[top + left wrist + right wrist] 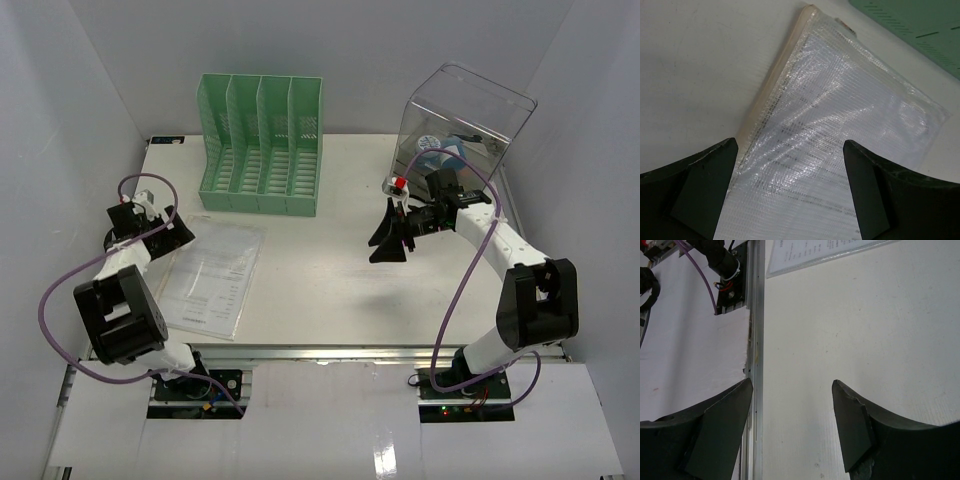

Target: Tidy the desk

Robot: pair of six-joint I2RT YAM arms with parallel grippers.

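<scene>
Left gripper (790, 165) — jaws stand wide apart, nothing between them. Right under its fingers and running ahead of them we see a clear mesh pouch (840, 140) with printed sheets inside, lying flat on the desk (330, 270). The fingers do not touch the pouch. Ahead and to the right of this tool stands a green file rack (262, 145), upright, four slots.

Right gripper (792, 390) — jaws apart too, and empty. Below it we note bare white desk top. The silver rail (757, 340) of the desk's near edge runs ahead past its left-hand finger. Beyond this tool a clear plastic bin (465, 110) sits tilted, something blue inside.
</scene>
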